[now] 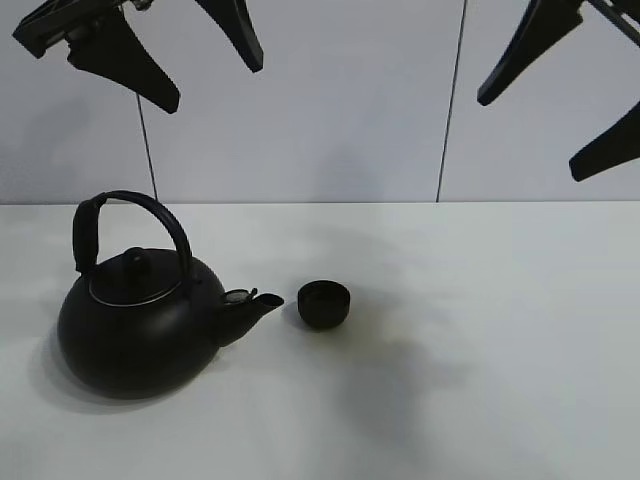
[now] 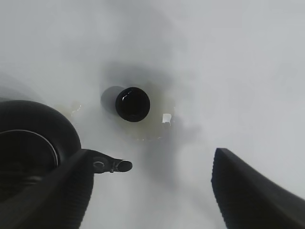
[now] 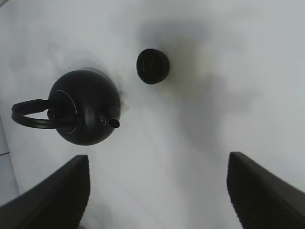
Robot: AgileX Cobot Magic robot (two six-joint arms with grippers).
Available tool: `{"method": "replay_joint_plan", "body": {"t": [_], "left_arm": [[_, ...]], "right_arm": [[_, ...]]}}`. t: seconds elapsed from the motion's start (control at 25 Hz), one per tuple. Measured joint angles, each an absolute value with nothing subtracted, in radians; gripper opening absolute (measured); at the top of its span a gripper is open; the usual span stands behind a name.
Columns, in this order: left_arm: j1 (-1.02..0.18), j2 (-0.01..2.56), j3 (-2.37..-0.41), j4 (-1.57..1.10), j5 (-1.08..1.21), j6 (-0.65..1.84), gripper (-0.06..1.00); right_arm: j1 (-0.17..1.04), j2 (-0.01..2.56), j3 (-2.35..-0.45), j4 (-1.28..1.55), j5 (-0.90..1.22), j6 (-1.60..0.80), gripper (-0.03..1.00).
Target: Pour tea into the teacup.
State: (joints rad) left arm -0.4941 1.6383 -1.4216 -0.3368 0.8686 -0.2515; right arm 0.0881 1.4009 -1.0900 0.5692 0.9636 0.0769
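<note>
Both my pincers, left (image 1: 170,50) and right (image 1: 560,100), hang agape above the table with the big black arched-handle kettle (image 1: 140,320), small matte-black bowl-shaped teacup (image 1: 325,304) just beside its spout.

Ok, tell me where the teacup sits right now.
In the exterior high view the teacup stands upright on the white table near the middle, just right of the kettle spout, apart from it.

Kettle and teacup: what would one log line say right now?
kettle: on table, untouched | teacup: upright by spout | left pincer: open, raised | right pincer: open, raised
</note>
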Motion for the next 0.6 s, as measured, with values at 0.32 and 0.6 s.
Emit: {"method": "replay_joint_plan", "body": {"t": [0.32,0.6], "left_arm": [[-0.494,1.638,-1.422,-0.337,0.923,-0.252,0.51],[-0.494,1.638,-1.422,-0.337,0.936,-0.252,0.51]], "right_arm": [[0.133,1.401,-1.09,0.576,0.915,0.121,0.55],[0.133,1.401,-1.09,0.576,0.891,0.123,0.55]]}}
